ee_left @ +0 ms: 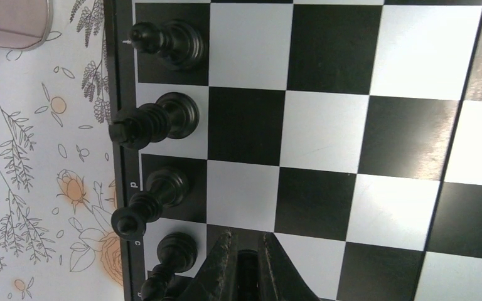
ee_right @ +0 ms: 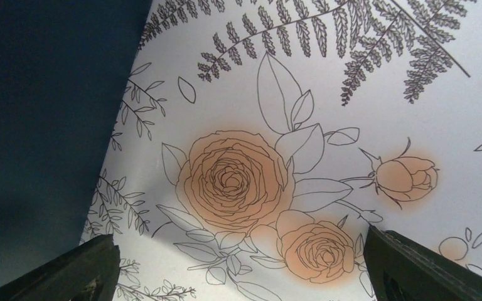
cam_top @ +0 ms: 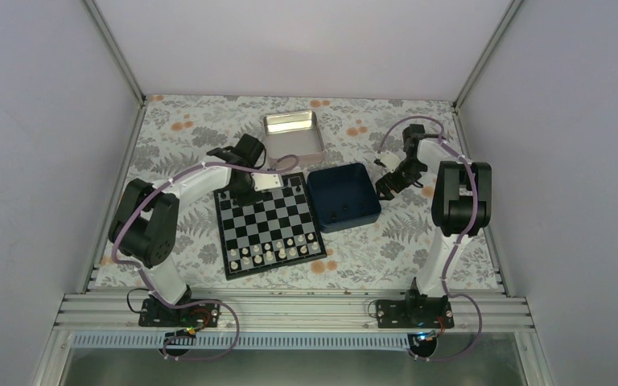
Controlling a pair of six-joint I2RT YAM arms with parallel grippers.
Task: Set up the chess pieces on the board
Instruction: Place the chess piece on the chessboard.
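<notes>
The board [cam_top: 269,227] lies in the middle of the desk [cam_top: 169,137], a little toward the near edge. Several black pieces [ee_left: 163,119] stand upright along its border row (the one toward the far edge), each on its own square. The left hand [ee_left: 246,243] hovers just beside them with its fingers nearly together; we cannot tell if they grasp something. The right hand [ee_right: 238,251], released wide, hangs over the flowered desk beside the blue box [cam_top: 344,195], toward the right edge.
</notes>
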